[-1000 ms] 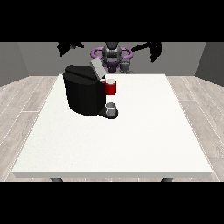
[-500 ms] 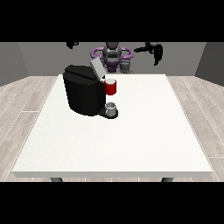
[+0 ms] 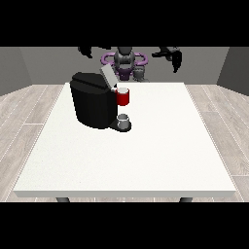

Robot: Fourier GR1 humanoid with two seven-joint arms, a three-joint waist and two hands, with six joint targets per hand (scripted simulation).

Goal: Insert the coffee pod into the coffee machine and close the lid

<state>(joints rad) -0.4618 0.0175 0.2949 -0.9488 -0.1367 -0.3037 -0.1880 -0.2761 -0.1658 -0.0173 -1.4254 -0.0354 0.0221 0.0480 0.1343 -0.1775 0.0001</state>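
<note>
A boxy black coffee machine (image 3: 95, 104) — grey lid (image 3: 107, 76) raised — stands on the smooth white desk (image 3: 146, 151). A red pod holder (image 3: 123, 97) juts over a small grey cup (image 3: 124, 119). Both hands hang well above and behind — the one at the view's right (image 3: 174, 57) with fingers drooping; the other's (image 3: 86, 50) I cannot tell.

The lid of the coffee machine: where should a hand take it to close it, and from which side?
Judging by its pose, take the lid at its raised free edge, coming from above and the view's left. It stands tilted open above the black coffee machine, hinged low near the red part, so pushing the top edge to the view's right and down should swing it shut.
</note>
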